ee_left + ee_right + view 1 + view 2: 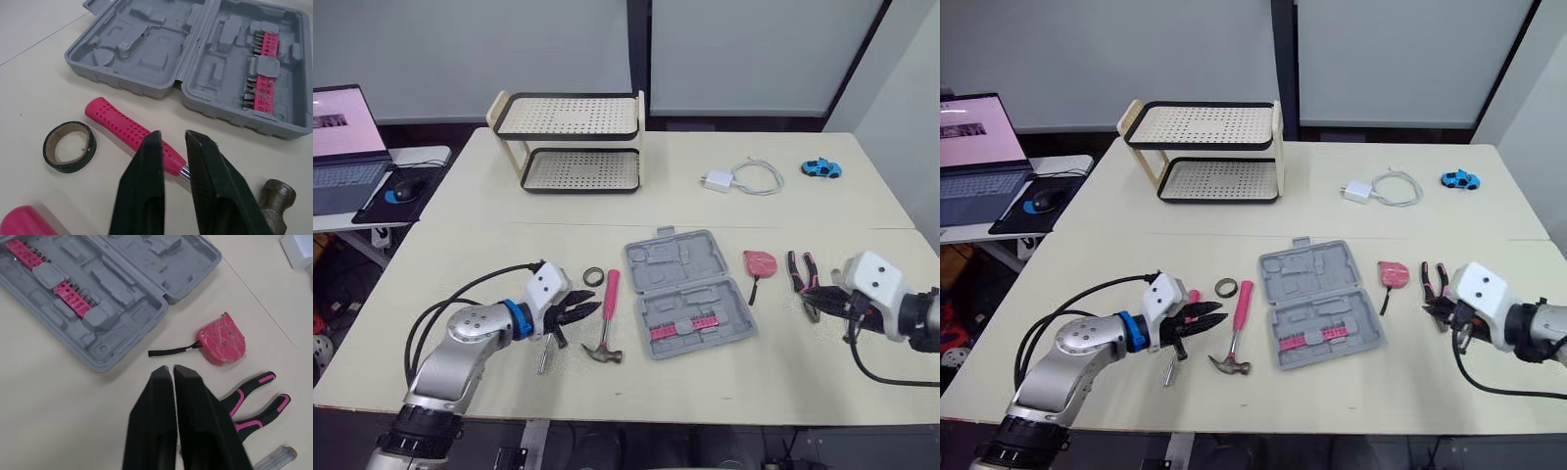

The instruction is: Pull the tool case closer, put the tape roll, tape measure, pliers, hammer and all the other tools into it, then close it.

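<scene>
While the grey moulded case (690, 294) lay open and flat at the middle of the bench (724, 392), both halves showed shaped recesses, with two pink strips of bits (683, 326) seated in the half nearer the robot. The left tool (592, 311) was slightly spread with nothing between its fingers, close to the pink handle of the hammer (610, 294) and near the dark tape roll (593, 277). The right tool (171, 368) was pressed together and empty, near the black-and-pink pliers (254, 401) and the pink tape measure (222, 341), both lying right of the case.
</scene>
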